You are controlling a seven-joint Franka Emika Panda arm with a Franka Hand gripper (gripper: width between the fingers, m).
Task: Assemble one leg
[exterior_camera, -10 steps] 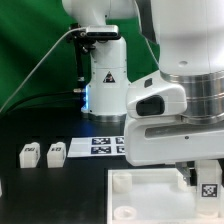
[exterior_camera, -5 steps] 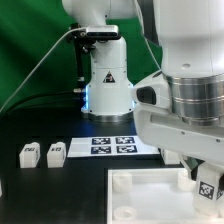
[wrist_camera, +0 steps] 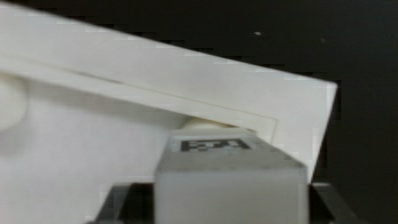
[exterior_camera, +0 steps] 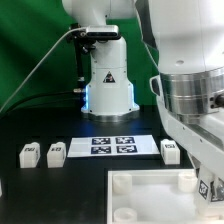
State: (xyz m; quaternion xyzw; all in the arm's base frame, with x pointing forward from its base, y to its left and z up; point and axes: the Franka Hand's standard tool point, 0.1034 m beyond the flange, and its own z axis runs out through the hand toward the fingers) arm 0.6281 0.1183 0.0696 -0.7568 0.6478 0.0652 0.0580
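Note:
My gripper (exterior_camera: 208, 180) is at the exterior view's lower right, shut on a leg (exterior_camera: 206, 189), a white post with a tag on its face. In the wrist view the leg (wrist_camera: 228, 178) fills the space between my two dark fingers (wrist_camera: 125, 205), and my gripper (wrist_camera: 224, 208) holds it just above a corner of the large white panel (wrist_camera: 125, 110). A round corner socket (wrist_camera: 210, 125) shows right beyond the leg's end. Whether the leg touches the panel I cannot tell. Three more legs lie on the black table: two at the left (exterior_camera: 29, 154) (exterior_camera: 56, 152) and one at the right (exterior_camera: 170, 150).
The marker board (exterior_camera: 120, 146) lies in front of the robot base (exterior_camera: 107, 85). The white panel (exterior_camera: 150, 190) lies at the front, with round sockets at its near corners. My arm's bulk fills the exterior view's right side.
My arm has turned toward the exterior view's right, with the leg still near the panel's right corner. It has uncovered the leg beside the marker board's right end.

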